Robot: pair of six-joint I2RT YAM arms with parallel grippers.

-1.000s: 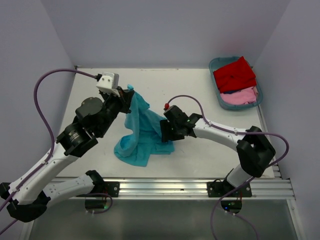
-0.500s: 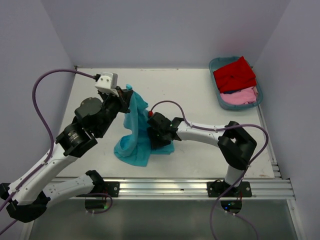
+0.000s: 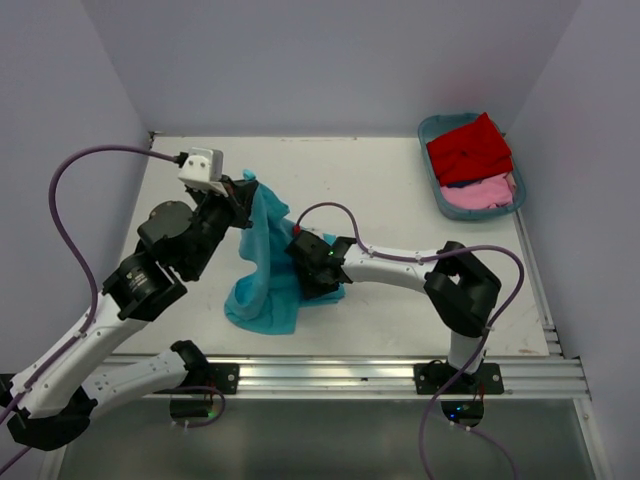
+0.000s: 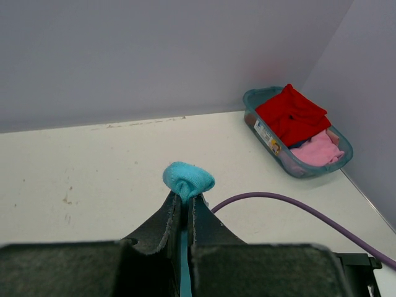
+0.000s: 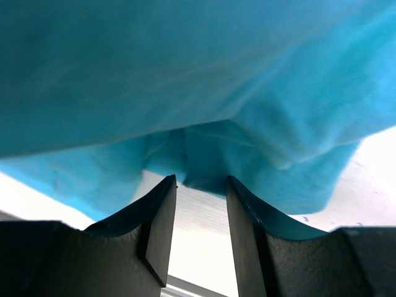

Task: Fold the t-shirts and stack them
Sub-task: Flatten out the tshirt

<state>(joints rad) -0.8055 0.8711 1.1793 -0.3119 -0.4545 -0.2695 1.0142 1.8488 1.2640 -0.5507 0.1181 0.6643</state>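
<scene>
Light was bright, even and diffuse, from overhead; walls (image 3: 330, 60) took a lilac cast. Overhead view was sharp, no glare, with only faint soft shadows on the table (image 3: 420, 300). Left wrist view: left fingers (image 4: 158, 226) were dark and soft at the lens, background crisp. Right wrist view: shirt (image 5: 185, 74) filled the frame, slightly blurred; right fingers (image 5: 154, 229) were near silhouette, table behind washed out white.

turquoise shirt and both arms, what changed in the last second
The right gripper slid left across the table into the hanging turquoise t-shirt; its open jaws now straddle a low fold. The left gripper, shut on the shirt's top, shifted slightly left, carrying it along. The red t-shirt and pink t-shirt in the tub stayed put.
</scene>
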